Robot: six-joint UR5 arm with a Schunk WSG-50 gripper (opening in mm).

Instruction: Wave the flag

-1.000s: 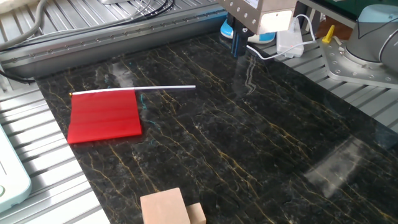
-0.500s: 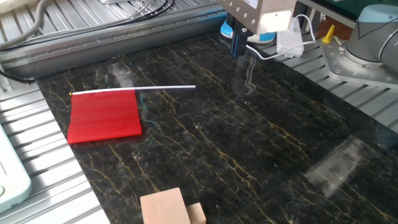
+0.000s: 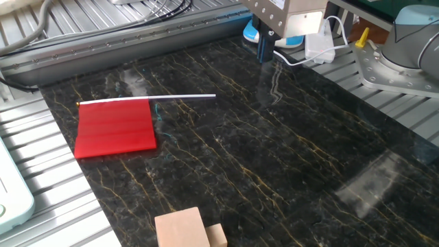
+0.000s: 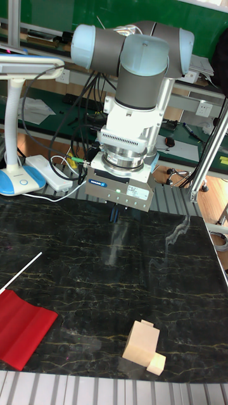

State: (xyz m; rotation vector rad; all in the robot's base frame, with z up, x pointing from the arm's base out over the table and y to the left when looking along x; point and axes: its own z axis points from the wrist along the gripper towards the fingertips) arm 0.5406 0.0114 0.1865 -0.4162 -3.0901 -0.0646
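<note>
The flag (image 3: 115,127) lies flat on the surface (image 3: 274,158) — well apart from the pincer (image 3: 264,46), whose fingers look closed on nothing.

The arm (image 4: 142,57) stands at the far edge of the table (image 3: 274,158), wrist pointing straight down. The gripper (image 4: 114,215) hangs vertically well above the table surface, near its far edge and holding nothing. Its dark fingers (image 3: 264,46) appear close together; whether a gap remains between them cannot be told in either view.
</note>
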